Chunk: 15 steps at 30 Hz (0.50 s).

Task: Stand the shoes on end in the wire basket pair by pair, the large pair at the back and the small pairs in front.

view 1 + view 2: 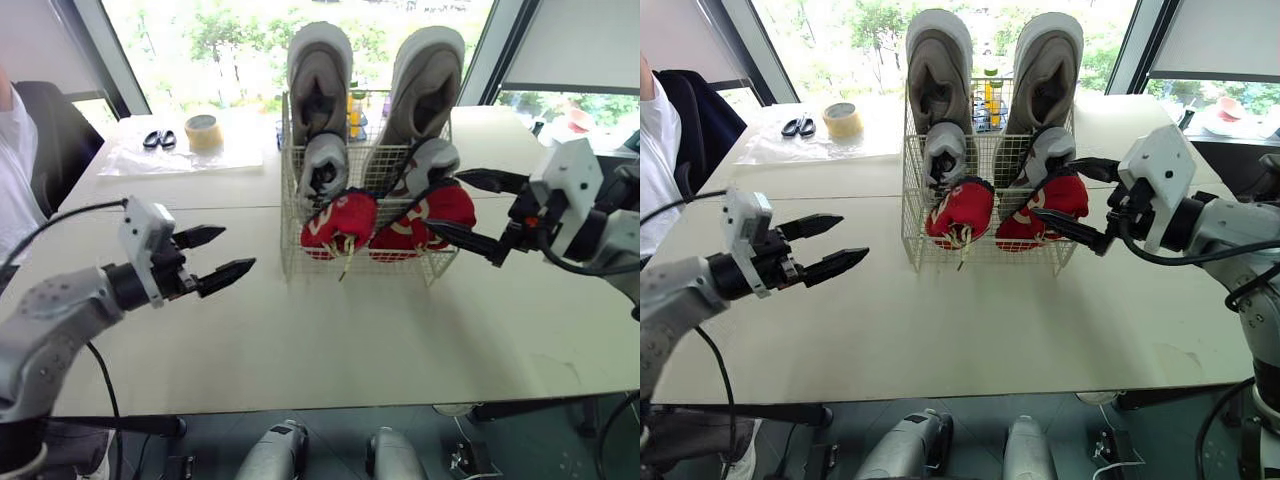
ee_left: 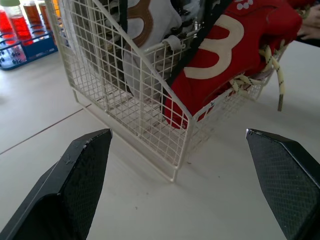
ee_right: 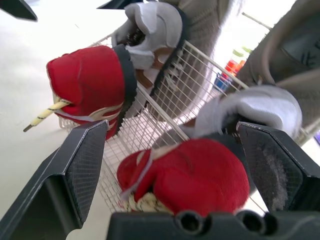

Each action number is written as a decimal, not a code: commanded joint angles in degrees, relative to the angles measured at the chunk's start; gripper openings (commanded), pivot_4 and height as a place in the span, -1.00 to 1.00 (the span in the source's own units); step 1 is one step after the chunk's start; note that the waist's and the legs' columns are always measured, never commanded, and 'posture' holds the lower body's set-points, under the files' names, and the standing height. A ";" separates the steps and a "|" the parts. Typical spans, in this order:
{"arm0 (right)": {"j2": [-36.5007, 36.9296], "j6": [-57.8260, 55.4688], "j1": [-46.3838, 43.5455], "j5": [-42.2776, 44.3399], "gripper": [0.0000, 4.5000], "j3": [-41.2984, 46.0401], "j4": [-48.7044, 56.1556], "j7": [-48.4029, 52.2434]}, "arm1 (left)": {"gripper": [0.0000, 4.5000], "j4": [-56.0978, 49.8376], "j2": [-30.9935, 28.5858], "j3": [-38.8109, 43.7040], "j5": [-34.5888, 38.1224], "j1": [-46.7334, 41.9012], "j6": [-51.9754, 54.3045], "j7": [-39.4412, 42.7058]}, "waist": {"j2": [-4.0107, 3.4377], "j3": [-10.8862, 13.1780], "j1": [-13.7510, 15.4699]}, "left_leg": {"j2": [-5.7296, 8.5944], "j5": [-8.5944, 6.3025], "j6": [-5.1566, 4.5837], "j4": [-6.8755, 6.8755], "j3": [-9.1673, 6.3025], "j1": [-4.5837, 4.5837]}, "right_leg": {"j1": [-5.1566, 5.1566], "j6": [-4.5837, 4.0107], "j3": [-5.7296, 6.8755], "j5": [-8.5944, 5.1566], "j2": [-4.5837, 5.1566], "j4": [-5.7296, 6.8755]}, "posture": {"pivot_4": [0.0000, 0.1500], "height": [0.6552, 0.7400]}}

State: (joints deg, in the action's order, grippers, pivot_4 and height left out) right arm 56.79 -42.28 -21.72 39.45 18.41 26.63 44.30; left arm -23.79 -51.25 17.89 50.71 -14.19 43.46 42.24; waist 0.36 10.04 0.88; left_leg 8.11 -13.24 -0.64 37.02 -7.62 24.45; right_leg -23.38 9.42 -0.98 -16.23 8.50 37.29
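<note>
two open-jawed grippers sit over the near half of the desk (image 1: 350,340): the left gripper (image 1: 238,250) hangs empty, fingers spread, well short of the wire basket (image 2: 100,95), while the right gripper (image 1: 442,200) reaches in from the right edge with its fingers parted on either side of the right-hand shoe of the red pair (image 1: 340,222); contact there cannot be told. all three pairs stand on end in the basket near the desk's middle, red in front, the small grey-white pair (image 1: 325,165) behind it, the large grey pair (image 1: 320,75) at the back. the shoes likely weigh little, with soft uppers that give and stiffer soles, so a pinch across sole and heel should hold best; the loose laces may snag the wire. towards the far left corner lie scissors (image 1: 158,139) and a tape roll (image 1: 204,132).
</note>
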 commanded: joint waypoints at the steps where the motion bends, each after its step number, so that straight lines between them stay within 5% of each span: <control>1: 4.18 -1.07 1.43 0.78 1.00 6.95 0.73 2.45 | 0.95 3.95 -3.73 3.16 3.45 -4.79 1.94 5.26 | -0.02 0.01 -0.13 | 0.00 0.00 0.00 -0.01 0.01 0.00 | -0.01 0.00 -0.01 0.00 -0.01 -0.03 | 1.00 1.00; 15: 15.86 -1.07 8.44 -0.55 1.00 16.00 -5.13 17.22 | 0.95 14.11 -11.43 -0.71 0.36 -13.37 1.37 23.60 | -0.10 0.07 -0.30 | -0.04 -0.04 -0.04 -0.13 0.08 0.00 | 0.03 -0.01 -0.04 0.00 0.06 -0.18 | 1.00 1.00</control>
